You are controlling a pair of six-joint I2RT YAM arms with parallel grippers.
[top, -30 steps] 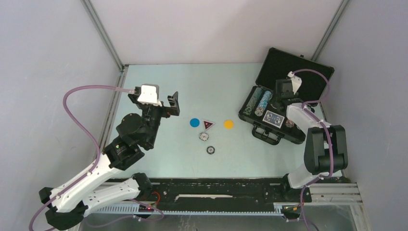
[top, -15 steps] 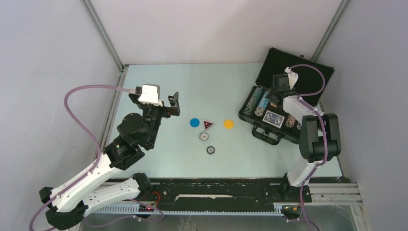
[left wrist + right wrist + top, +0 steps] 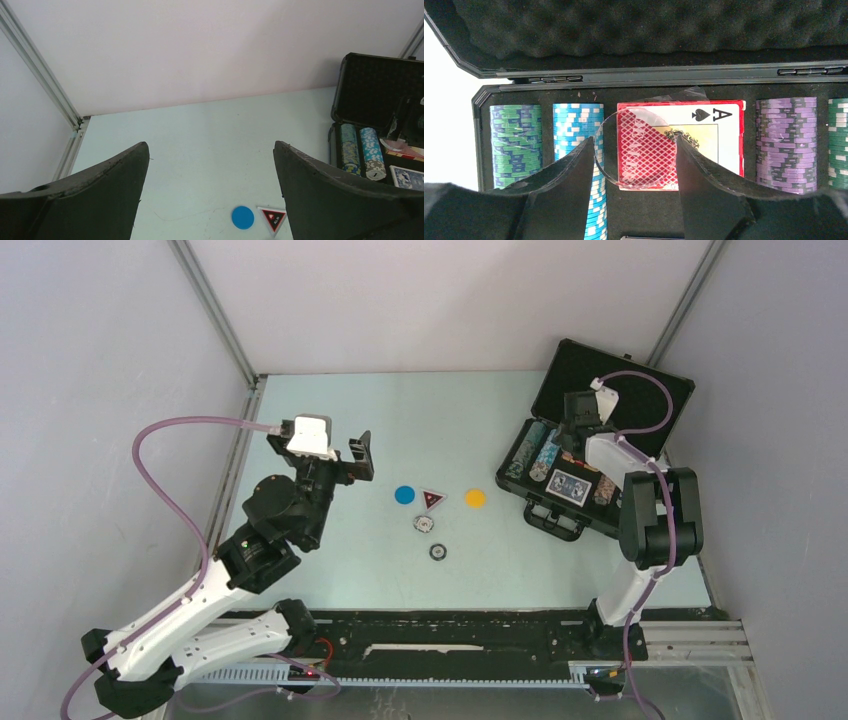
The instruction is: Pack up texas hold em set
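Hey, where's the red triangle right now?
In the top view the red triangle lies flat on the table, between the blue disc on its left and the orange disc on its right, left of the open case.

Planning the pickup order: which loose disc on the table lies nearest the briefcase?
The orange disc, right of the red triangle; the blue disc and two dark discs lie farther from the briefcase.
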